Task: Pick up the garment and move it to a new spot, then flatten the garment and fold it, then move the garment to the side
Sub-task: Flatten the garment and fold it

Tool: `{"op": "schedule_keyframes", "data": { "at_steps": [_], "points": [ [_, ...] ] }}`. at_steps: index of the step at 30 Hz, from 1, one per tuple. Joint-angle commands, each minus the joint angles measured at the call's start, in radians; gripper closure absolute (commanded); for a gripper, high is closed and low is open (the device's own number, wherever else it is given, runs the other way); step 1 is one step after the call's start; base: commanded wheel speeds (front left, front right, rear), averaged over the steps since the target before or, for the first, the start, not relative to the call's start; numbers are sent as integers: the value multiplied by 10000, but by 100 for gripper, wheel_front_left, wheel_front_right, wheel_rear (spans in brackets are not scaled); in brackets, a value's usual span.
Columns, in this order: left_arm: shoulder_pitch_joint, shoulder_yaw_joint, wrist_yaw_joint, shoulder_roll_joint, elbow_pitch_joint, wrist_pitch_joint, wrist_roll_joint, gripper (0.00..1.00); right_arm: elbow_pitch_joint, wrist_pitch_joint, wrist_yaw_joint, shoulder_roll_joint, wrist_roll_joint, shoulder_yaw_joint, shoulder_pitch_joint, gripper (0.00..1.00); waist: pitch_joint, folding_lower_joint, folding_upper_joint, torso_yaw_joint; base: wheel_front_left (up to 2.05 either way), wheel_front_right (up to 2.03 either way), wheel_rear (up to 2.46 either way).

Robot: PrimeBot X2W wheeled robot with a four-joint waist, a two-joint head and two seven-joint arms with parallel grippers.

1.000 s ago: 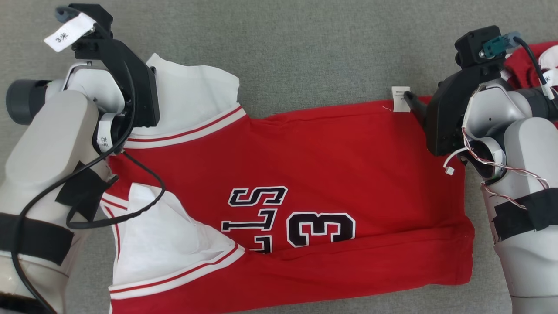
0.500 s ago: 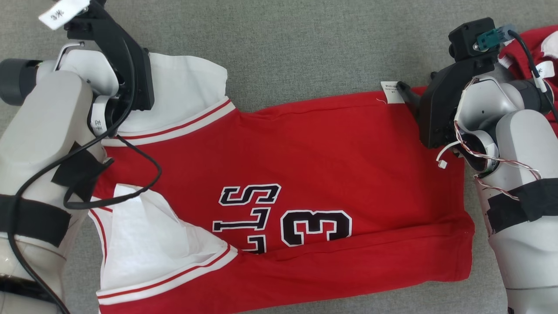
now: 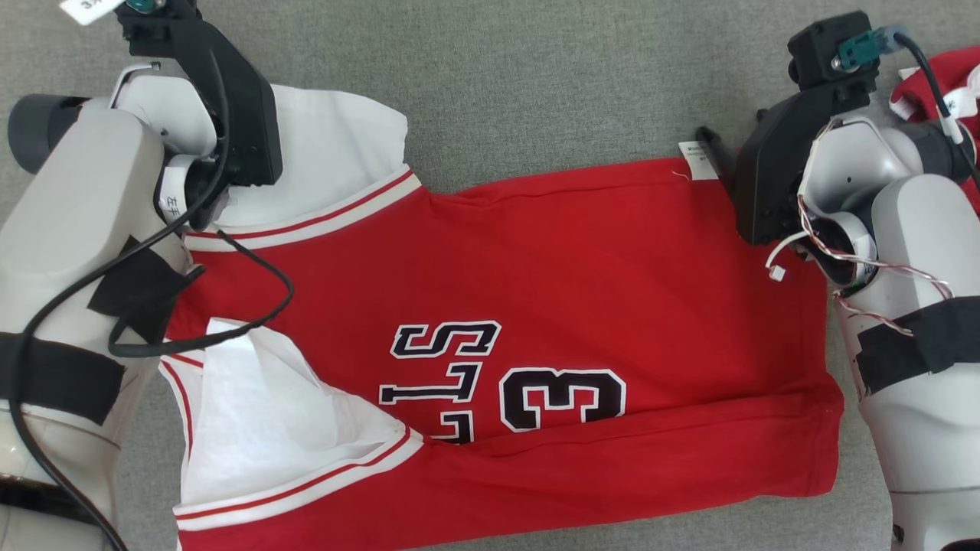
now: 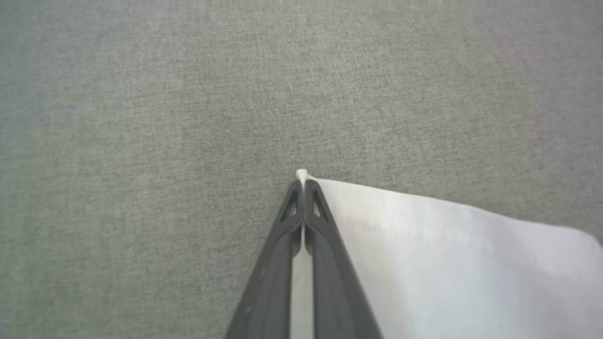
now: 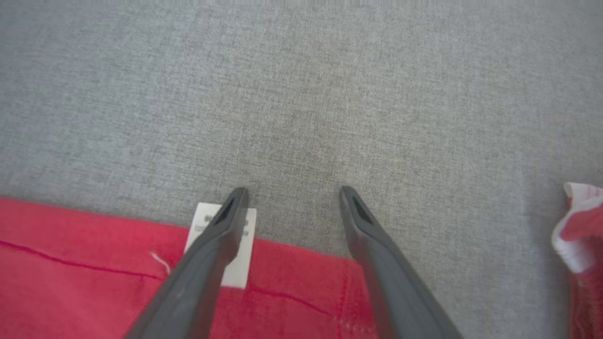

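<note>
A red jersey, the garment (image 3: pixel 574 260), lies spread on grey cloth, with white sleeves at the left and a black "3" print. In the left wrist view my left gripper (image 4: pixel 302 182) is shut on the corner of the upper white sleeve (image 4: pixel 447 263). From the head view that sleeve (image 3: pixel 337 153) lies beside my left wrist, which hides the fingertips. My right gripper (image 5: pixel 293 190) stands open over the garment's far hem corner (image 5: pixel 70 273). One of its fingers (image 5: pixel 207 254) lies across the white label (image 5: pixel 247 235). That label (image 3: pixel 695 159) shows at the hem's top right.
Another red and white piece of clothing (image 3: pixel 942 84) lies at the far right edge, also seen in the right wrist view (image 5: pixel 582 226). Grey cloth surface (image 3: pixel 536 76) stretches beyond the garment. A black cable (image 3: pixel 253 321) from my left arm hangs over the jersey.
My left gripper has shut on the white sleeve's corner. The right gripper stays open at the hem corner. The head camera has shifted slightly.
</note>
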Motion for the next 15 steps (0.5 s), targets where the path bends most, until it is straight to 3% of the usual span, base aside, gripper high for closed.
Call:
{"op": "schedule_keyframes", "data": {
  "at_steps": [1, 10, 15],
  "points": [
    [11, 55, -91, 36, -80, -119, -104, 100, 58, 93, -1, -22, 97, 35, -127, 0, 101, 1, 0, -6, 0, 0, 0],
    [-474, 540, -673, 481, -930, 19, -720, 100, 69, 1508, -1, 73, -265, -13, -450, 0, 600, 1, 0, -96, 0, 0, 0],
    [-543, 578, -711, 817, -1557, 457, -844, 100, -267, 1900, -3, 260, -1049, -76, -502, 0, 815, 1, 0, -63, 0, 0, 0]
  ]
}}
